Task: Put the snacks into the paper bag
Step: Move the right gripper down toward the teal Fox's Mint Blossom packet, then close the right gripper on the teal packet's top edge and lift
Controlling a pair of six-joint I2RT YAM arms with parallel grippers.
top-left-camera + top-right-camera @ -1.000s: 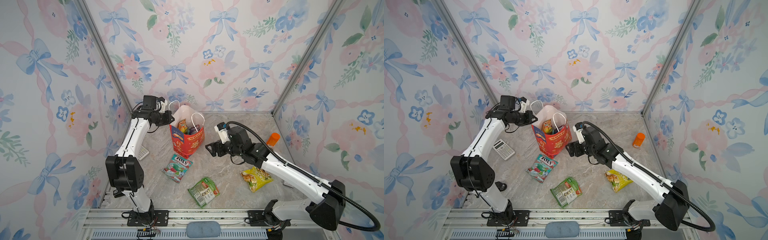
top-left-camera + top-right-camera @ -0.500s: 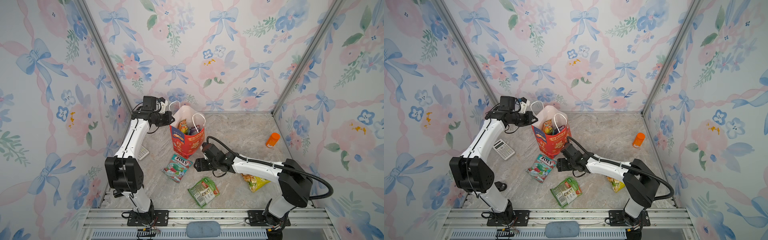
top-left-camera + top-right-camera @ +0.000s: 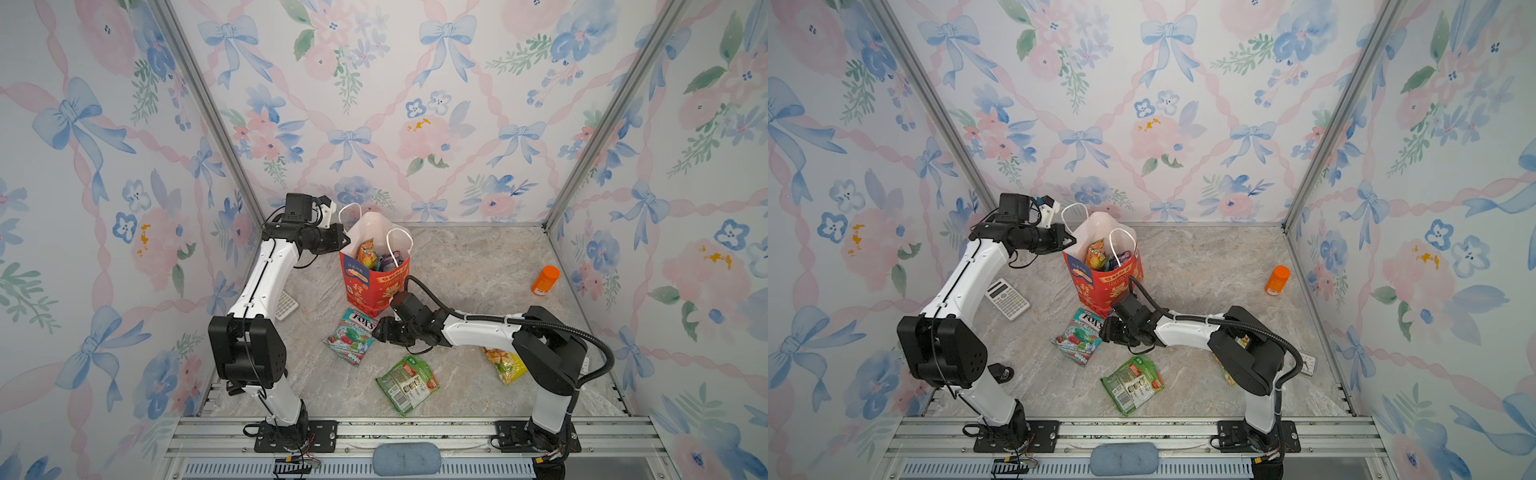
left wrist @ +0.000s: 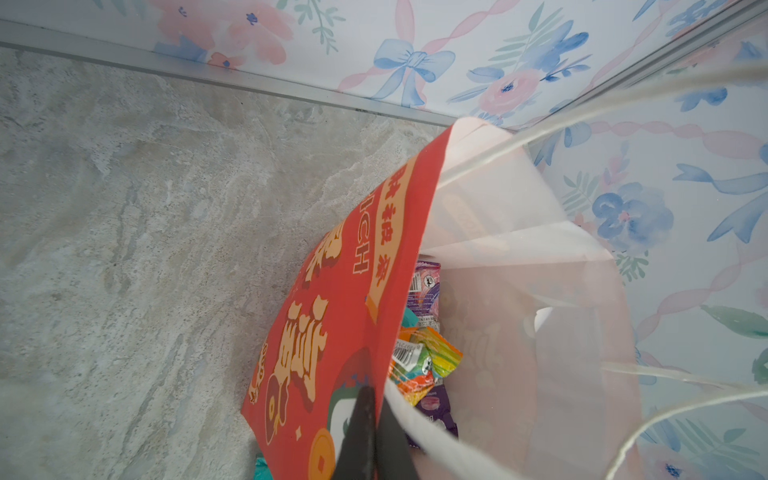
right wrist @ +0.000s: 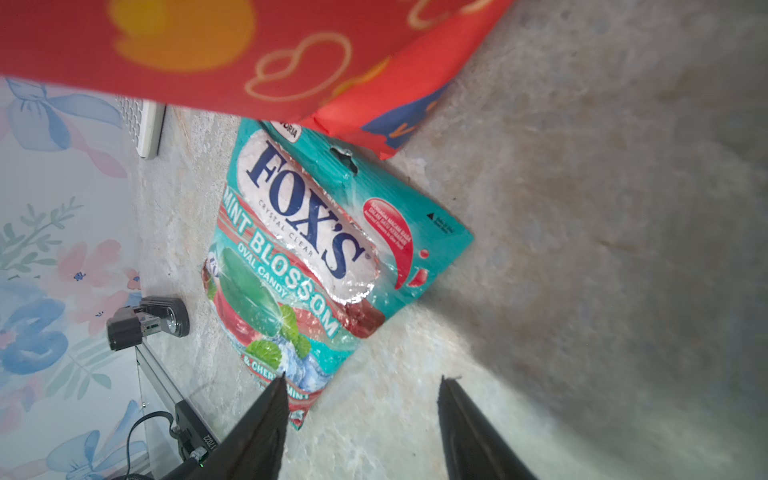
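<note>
Table [image 3: 478,266]: marble-look top, everything sits on it.
Paper bag [image 3: 374,286]: red, upright toward the back left, mouth open. Several snacks inside [image 3: 370,255]: orange, purple and teal wrappers show in the left wrist view [image 4: 424,361].
Green packet [image 3: 407,384]: flat on the table, near the front, apart from the rest.
Teal FOX'S packet [image 3: 351,336]: flat, label up, top edge right at the bag's base [image 5: 316,249].
Yellow packet [image 3: 505,365]: on the table, partly hidden behind the right arm.
Calculator [image 3: 1008,298]: left of the bag, under the left arm.
Orange bottle [image 3: 545,280]: far right, well apart.
Left gripper [image 4: 376,419]: pressed together, pinching the bag's rim at its left side [image 3: 343,240].
Right gripper [image 5: 361,378]: low beside the teal packet [image 3: 380,328], jaws spread, nothing between them. One fingertip [image 5: 274,395] overlaps the packet's bottom edge, the other is over bare table.
</note>
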